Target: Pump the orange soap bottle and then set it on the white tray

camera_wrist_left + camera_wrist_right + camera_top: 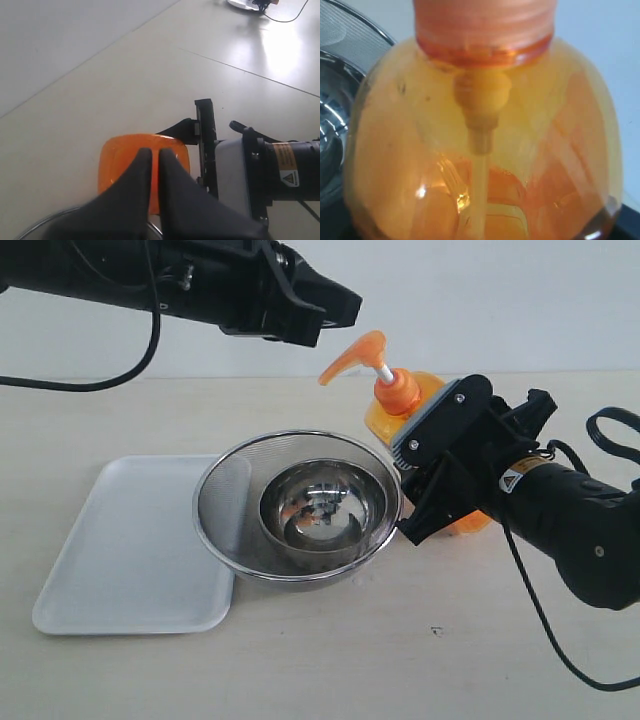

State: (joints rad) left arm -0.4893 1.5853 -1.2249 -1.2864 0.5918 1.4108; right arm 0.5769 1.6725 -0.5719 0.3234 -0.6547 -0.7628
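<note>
The orange soap bottle (384, 423) stands tilted at the right of the strainer, its pump head (354, 355) raised on a white stem. My right gripper (440, 445) is shut on the bottle's body, one finger plate on the near side, the other hidden behind. In the right wrist view the bottle (485, 150) fills the frame. My left gripper (352, 306) is shut and empty, hanging just above and left of the pump head. In the left wrist view its fingertips (155, 151) lie over the orange bottle (117, 160). The white tray (130, 540) lies flat at the left, apart from the bottle.
A round steel mesh strainer (215, 490) holds a steel bowl (322, 510) between tray and bottle, its rim overlapping the tray's right edge. The strainer (350, 30) also shows beside the bottle in the right wrist view. Cables trail from both arms.
</note>
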